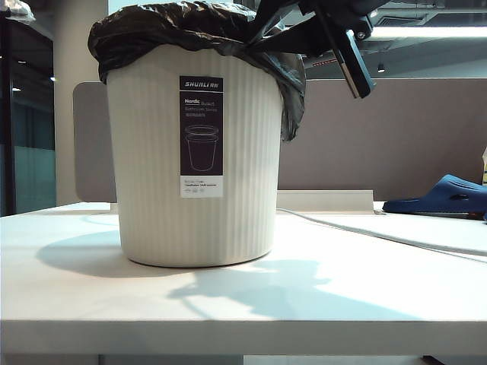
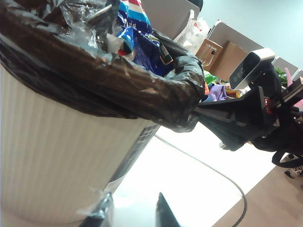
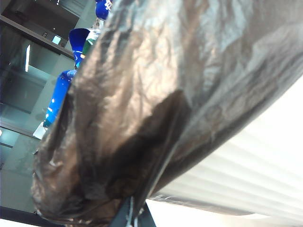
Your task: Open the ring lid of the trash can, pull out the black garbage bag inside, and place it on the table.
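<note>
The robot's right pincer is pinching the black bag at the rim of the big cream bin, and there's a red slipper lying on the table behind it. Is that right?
Almost. The slipper is blue, not red; the exterior view shows it. The rest holds: the right pincer is shut on the black bag at the rim of the cream bin. The slipper lies at the far right of the table.

White table (image 1: 91, 296); trash can (image 1: 152, 152), slipper (image 1: 445, 196)

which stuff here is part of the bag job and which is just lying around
Job: trash can, black bag over its rim, table, right gripper shut on the bag's edge, left gripper up beside the can's rim.
Lying about: blue slipper, white cable.
</note>
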Controlling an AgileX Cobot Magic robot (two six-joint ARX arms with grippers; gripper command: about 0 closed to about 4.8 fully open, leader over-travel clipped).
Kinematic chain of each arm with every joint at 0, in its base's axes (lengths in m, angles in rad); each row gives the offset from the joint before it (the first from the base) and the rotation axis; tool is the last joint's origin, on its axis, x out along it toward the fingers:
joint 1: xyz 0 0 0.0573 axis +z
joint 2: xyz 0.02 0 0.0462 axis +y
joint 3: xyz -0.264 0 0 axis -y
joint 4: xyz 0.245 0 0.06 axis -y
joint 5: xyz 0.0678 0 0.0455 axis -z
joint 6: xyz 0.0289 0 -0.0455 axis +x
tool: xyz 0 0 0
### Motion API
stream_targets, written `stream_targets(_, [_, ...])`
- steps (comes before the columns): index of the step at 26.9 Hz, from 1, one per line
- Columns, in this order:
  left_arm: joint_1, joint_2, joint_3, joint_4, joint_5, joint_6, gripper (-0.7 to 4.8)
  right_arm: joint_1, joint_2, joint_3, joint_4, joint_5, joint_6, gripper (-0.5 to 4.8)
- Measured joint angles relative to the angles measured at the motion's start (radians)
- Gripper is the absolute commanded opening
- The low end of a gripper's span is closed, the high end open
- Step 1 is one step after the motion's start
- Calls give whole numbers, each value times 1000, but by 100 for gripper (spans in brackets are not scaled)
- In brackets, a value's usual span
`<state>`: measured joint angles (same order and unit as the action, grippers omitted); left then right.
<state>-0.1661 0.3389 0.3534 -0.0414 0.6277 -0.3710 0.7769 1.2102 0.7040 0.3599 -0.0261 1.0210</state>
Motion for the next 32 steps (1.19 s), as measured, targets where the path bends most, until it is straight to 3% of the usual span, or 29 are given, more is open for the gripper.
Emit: stream_targets(32, [0,13,0,24,-8,2,116,14,-121,5,1,-126,20,-1])
